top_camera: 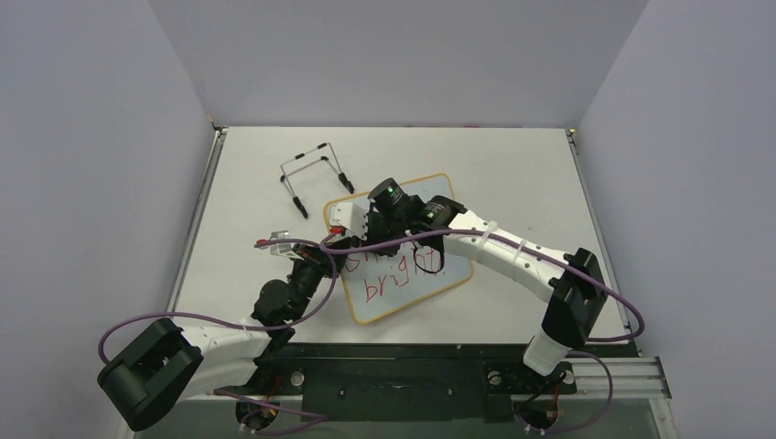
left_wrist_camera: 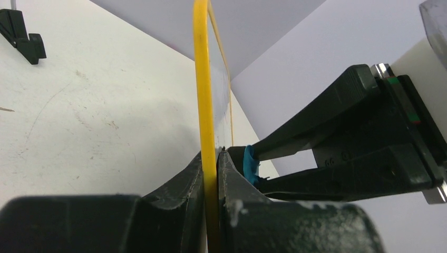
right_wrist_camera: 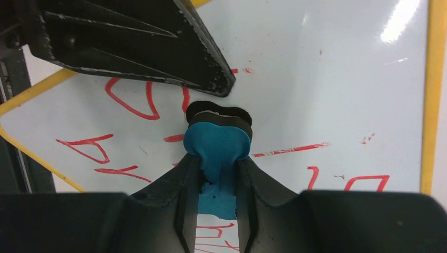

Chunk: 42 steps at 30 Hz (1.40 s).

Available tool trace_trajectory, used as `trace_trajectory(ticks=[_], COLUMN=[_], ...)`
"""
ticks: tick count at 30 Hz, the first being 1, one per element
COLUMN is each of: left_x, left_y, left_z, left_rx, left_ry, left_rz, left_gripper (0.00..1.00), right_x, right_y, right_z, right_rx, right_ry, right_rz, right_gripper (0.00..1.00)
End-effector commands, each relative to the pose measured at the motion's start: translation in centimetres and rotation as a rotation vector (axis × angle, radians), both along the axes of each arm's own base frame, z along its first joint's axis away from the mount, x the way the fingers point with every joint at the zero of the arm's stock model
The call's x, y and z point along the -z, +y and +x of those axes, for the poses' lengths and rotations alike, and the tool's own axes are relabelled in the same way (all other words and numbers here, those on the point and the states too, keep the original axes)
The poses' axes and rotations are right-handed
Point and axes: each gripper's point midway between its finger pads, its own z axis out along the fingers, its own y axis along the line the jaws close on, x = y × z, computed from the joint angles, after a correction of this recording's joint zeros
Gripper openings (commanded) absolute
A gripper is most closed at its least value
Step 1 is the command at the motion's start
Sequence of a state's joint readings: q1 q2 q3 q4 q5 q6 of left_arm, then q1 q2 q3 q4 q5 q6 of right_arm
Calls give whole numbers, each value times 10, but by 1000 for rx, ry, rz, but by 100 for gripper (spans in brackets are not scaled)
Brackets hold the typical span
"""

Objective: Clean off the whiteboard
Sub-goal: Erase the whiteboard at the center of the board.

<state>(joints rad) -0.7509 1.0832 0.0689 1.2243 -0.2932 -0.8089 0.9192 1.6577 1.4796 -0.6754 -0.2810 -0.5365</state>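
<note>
The whiteboard (top_camera: pixel 371 306) is held up above the table's middle, with a white face, a yellow frame and red handwriting. My left gripper (top_camera: pixel 331 249) is shut on its left edge. The left wrist view shows the yellow frame (left_wrist_camera: pixel 201 79) pinched between my fingertips (left_wrist_camera: pixel 213 158). My right gripper (top_camera: pixel 361 233) is shut on a blue eraser (right_wrist_camera: pixel 217 145). It presses the eraser's black felt side onto the board face (right_wrist_camera: pixel 327 79) among the red strokes, right next to the left gripper's finger (right_wrist_camera: pixel 158 47). The eraser also shows in the left wrist view (left_wrist_camera: pixel 250 163).
A thin black wire stand (top_camera: pixel 316 174) stands on the table behind the board to the left, and also shows in the left wrist view (left_wrist_camera: pixel 21 37). Purple cables run from both arms over the board's near left part. Grey walls enclose the table.
</note>
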Motion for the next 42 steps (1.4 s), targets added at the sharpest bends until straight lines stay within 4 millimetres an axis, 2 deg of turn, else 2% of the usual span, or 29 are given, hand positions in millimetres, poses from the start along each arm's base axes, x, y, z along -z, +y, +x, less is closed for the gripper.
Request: trace_trajectory(ticks=[1, 4, 6, 8, 10, 17, 20, 23, 28, 30, 33, 36, 38, 40, 42], left_x=[-13, -13, -13, -13, -13, -13, -13, -14, -13, -12, -10, -9, -10, -10, -10], left_y=[-17, -17, -17, -18, -19, -22, -21, -21, -23, -24, -26, -28, -28, -29, -29], left_z=[-13, -13, -13, -13, -12, -11, -11, -11, -11, -11, -10, -11, -11, -12, -13], left_rx=[102, 101, 101, 103, 105, 112, 111, 110, 116, 120, 125, 133, 137, 142, 145], left_ry=[-106, -105, -103, -104, -104, -102, -101, -102, -101, -101, -101, -103, -109, -109, -109], left_rz=[72, 72, 71, 69, 69, 67, 71, 74, 81, 86, 92, 101, 103, 107, 109], left_gripper=[0, 0, 0, 0, 0, 0, 0, 0, 0, 0, 0, 0, 0, 0, 0], right_x=[-4, -21, -27, -28, -25, -14, -20, -33, -48, -48, -46, -35, -33, -32, -35], right_y=[4, -10, -22, -28, -25, 13, 20, 16, -10, -12, 1, 21, 32, 37, 35], right_z=[1, 36, 52, 56, 49, 1, -2, 15, 65, 68, 50, 17, 5, 1, 7], right_rx=[42, 203, 283, 306, 270, 70, 68, 148, 395, 402, 290, 151, 97, 90, 128], right_ry=[-4, -36, -48, -41, -16, 6, -1, -35, -75, -73, -50, -55, -72, -85, -107], right_rz=[15, 95, 127, 143, 146, 95, 107, 144, 215, 221, 207, 135, 108, 98, 102], right_gripper=[0, 0, 0, 0, 0, 0, 0, 0, 0, 0, 0, 0, 0, 0, 0])
